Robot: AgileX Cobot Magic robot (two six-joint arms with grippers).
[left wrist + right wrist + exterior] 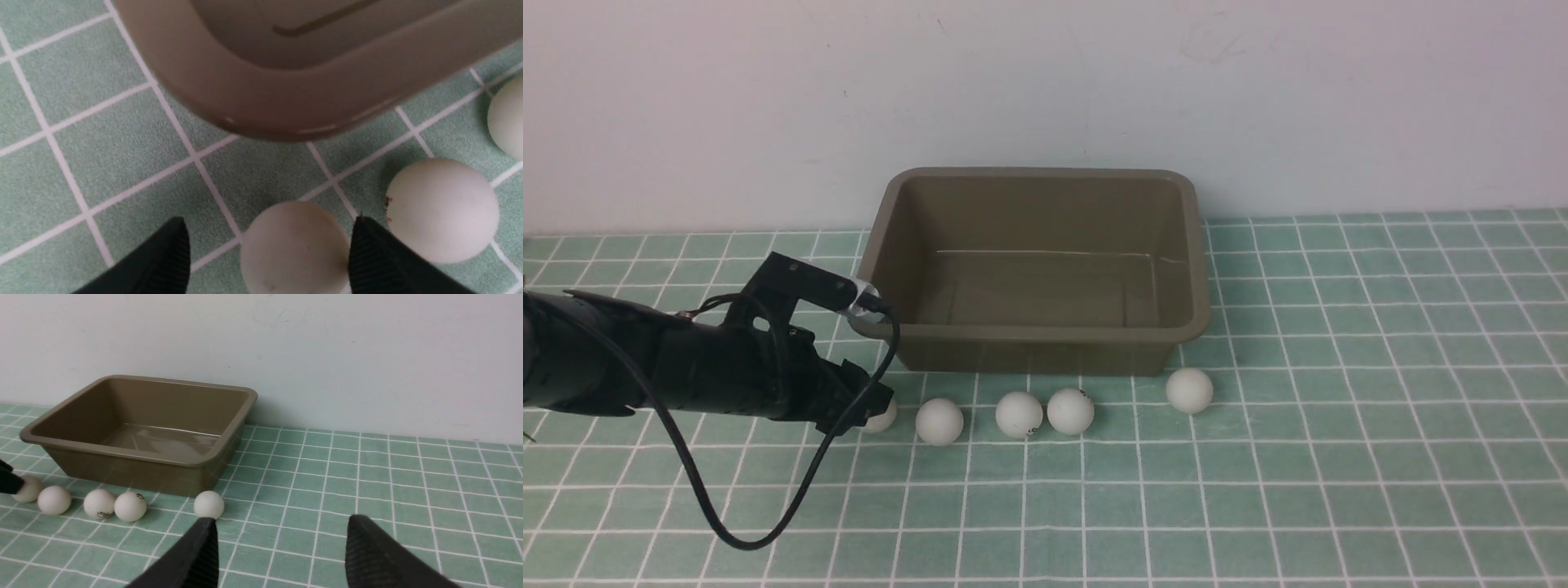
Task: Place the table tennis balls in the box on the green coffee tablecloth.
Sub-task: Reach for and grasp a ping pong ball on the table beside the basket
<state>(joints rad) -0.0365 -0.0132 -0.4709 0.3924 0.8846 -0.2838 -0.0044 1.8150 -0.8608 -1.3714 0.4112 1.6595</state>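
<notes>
Box [1029,333]: olive-brown plastic with a slight gloss, rectangular, rounded corners, rolled rim, sloping sides. Standing on the green coffee tablecloth [1339,425], close against the wall [768,98].

Cloth mint-green, finely grained, lying flat, ruled by thin white lines into small squares. Wall plain off-white, faintly scuffed.

Five table tennis balls [1019,414], matte white spheres, two with small dark print, in a loose row on the cloth just in front of the box. Rightmost ball [1189,389] set a little apart from the other four.

Left gripper [269,222] down at the cloth. Black ribbed fingers [376,253] spread either side of the leftmost ball [885,416], not clenched on it.

Right gripper [282,520] released too, fingers parted high above the table, away from the rightmost ball.
</notes>
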